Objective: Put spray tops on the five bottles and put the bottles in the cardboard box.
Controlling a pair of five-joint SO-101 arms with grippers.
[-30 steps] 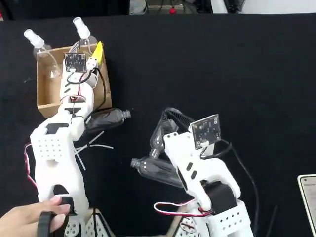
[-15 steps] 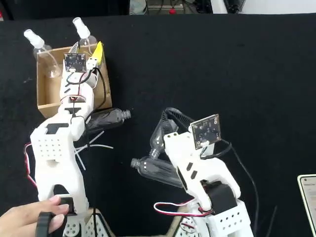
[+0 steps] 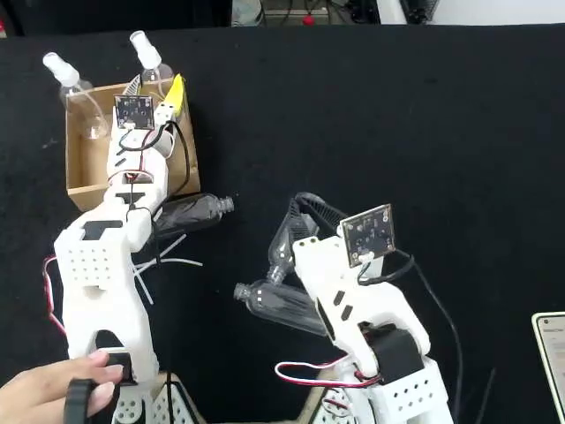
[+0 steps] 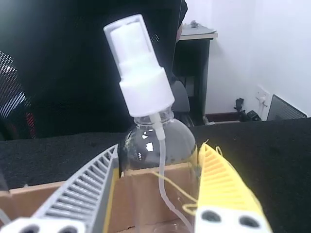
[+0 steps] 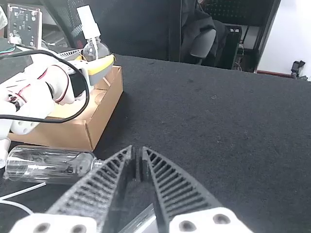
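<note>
Left gripper occupied, right gripper closed

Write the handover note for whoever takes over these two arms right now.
Left gripper: jaws shut on a topped bottle standing in a far corner of the cardboard box.
Right gripper: jaws shut, empty, above the table.
Done: two bottles with spray tops are in the box, the held one and a second bottle.
Left: three untopped bottles lie on the table, one beside the box and two partly under the right arm. Top and box them.
</note>
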